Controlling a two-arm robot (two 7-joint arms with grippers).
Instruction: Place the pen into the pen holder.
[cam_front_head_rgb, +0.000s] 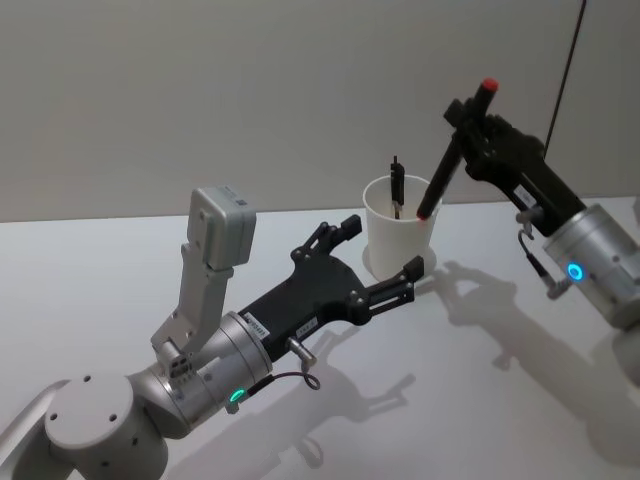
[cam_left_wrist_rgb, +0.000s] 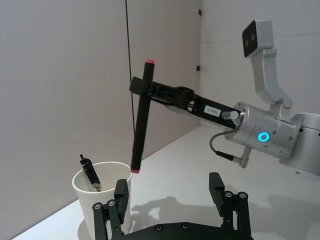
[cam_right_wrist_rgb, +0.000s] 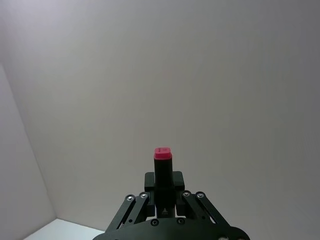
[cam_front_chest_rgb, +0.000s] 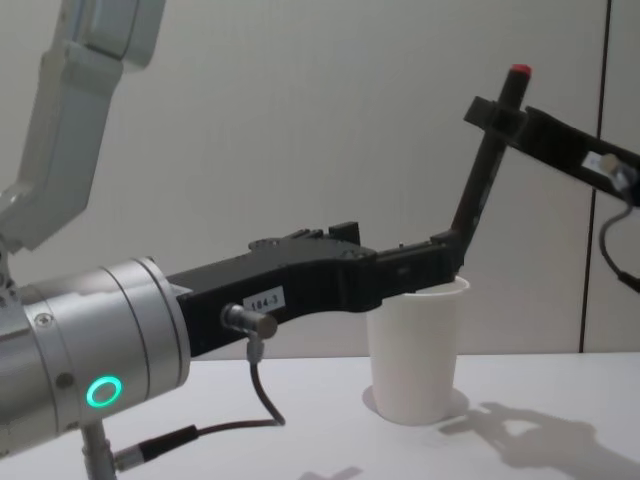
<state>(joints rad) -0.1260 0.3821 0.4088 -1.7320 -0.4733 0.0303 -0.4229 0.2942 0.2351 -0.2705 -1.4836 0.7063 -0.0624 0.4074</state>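
The pen holder (cam_front_head_rgb: 398, 238) is a white paper cup at the back of the table, also seen in the left wrist view (cam_left_wrist_rgb: 102, 202) and chest view (cam_front_chest_rgb: 415, 350). A short black object (cam_front_head_rgb: 397, 185) stands inside it. My right gripper (cam_front_head_rgb: 465, 118) is shut on the pen (cam_front_head_rgb: 445, 165), a black stick with red ends, held tilted above the cup. Its lower tip is level with the rim on the cup's right side (cam_left_wrist_rgb: 135, 170); I cannot tell whether it is inside. My left gripper (cam_front_head_rgb: 385, 250) is open, its fingers near the cup.
The white table (cam_front_head_rgb: 500, 380) lies bare around the cup, with shadows of the arms on it. A plain wall stands close behind. A thin dark seam (cam_front_head_rgb: 566, 70) runs down the wall at the right.
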